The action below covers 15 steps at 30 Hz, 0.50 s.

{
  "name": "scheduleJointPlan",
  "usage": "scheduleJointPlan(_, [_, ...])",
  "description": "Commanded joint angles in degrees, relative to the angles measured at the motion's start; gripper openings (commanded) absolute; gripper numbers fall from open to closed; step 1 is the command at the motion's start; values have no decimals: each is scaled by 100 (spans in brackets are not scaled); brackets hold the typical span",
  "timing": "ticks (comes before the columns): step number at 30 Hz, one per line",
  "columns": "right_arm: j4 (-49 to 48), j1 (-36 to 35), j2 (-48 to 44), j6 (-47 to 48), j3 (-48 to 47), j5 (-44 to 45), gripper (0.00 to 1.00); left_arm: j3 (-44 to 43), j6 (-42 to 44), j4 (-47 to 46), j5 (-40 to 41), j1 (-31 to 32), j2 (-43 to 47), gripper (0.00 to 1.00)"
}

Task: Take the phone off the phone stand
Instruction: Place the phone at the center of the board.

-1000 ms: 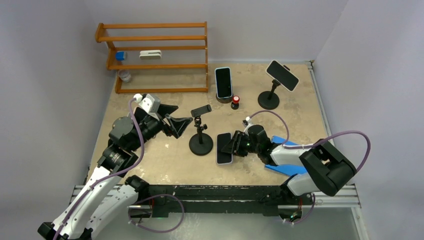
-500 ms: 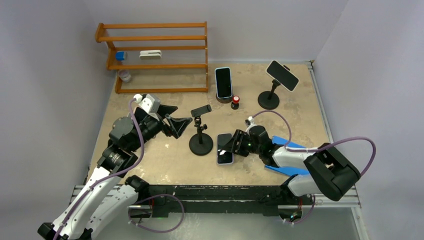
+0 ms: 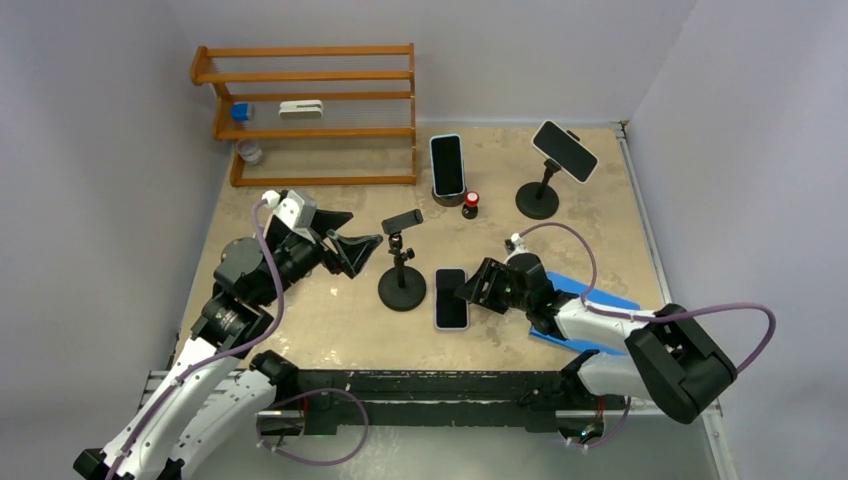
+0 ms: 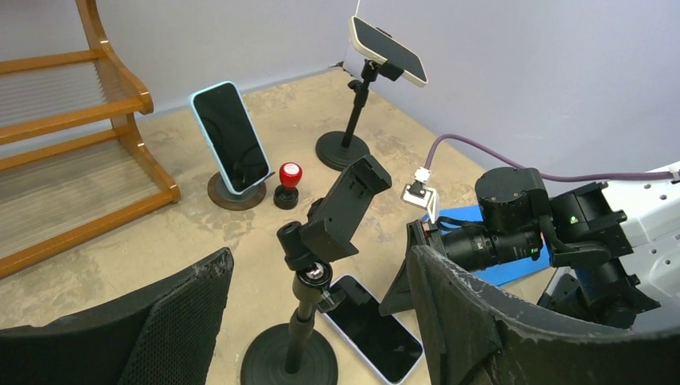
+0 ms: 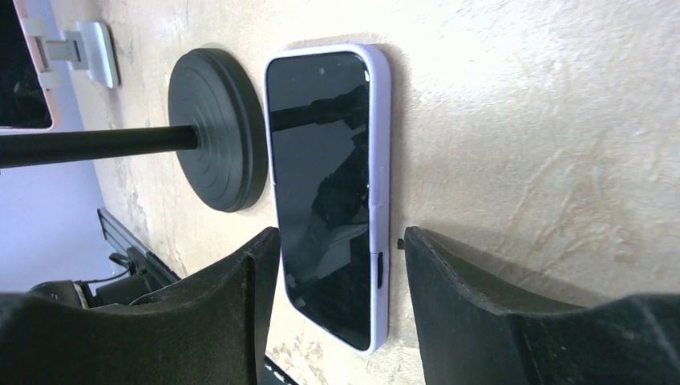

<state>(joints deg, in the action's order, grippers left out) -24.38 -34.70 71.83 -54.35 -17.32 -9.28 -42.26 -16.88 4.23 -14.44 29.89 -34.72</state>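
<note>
Phone (image 3: pixel 451 298) flat before open right pincer (image 3: pixel 472 290)

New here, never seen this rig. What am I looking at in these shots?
Two robot arms bolted at the near edge of a table. The wide shot is a fixed camera above and behind; the other two ride on the wrists, each seeing its own fingers. On the table: wooden rack, red knob, docked phone, clamped phone on a tall stand, and an empty stand. A lilac-cased phone lies flat beside it. The left claw hangs open near that stand; the right claw is open at that phone's edge, holding nothing.
</note>
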Motion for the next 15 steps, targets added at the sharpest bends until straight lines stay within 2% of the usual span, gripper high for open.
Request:
scheduleJointPlan(1, [485,104,-275,86,69,364,61,16,36,-142,107,52,47,77])
scheduleJointPlan(5, [879,120,-691,232,-100,557,61,16,38,-144,140,64,62,77])
scheduleJointPlan(7, [998,95,-1110,508,-284,1055,61,16,37,-141,156,69,75,77])
scheduleJointPlan(10, [1116,74,-1924,891,-503,1327,60,16,41,-142,176,69,88,77])
scheduleJointPlan(15, [449,-327,-3088,1850,-718,1473,55,16,43,-157,194,69,88,77])
